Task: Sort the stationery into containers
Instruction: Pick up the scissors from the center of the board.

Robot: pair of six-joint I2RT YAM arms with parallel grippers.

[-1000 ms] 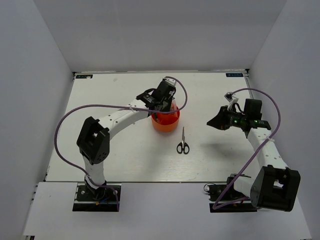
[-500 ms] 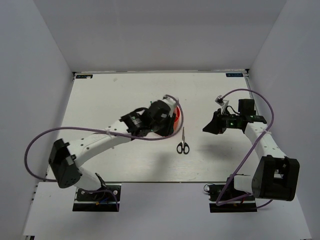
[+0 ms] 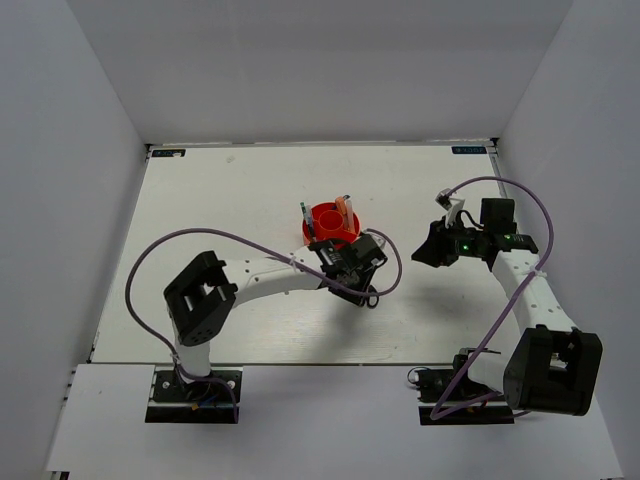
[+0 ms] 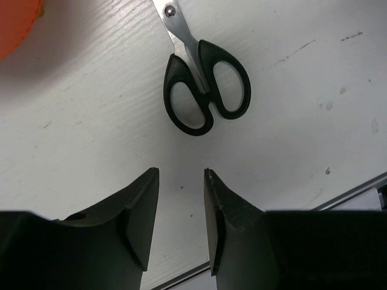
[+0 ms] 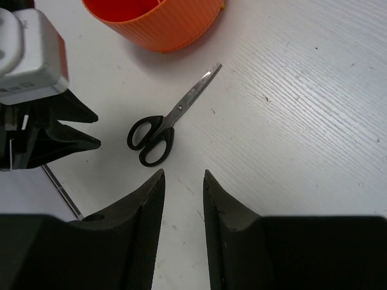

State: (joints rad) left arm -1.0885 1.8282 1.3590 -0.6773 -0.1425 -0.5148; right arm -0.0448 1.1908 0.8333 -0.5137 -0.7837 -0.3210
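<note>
Black handles and silver blades on the scissors [image 4: 202, 84]; the tub [image 5: 163, 27] is orange-red, finely ribbed; the worktop [image 4: 91, 121] white, faintly grained; the left tool [image 4: 181, 175] and right tool [image 5: 183, 175] black.

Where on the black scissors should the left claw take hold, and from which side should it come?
The scissors lie flat and closed on the table, so coming from straight above seems best. Pinch the narrow metal shank, fingers across it: its two thin edges are parallel. The left claw hangs open nearby.

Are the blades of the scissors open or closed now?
Closed: the scissors lie flat, both blades together as one narrow strip.
</note>
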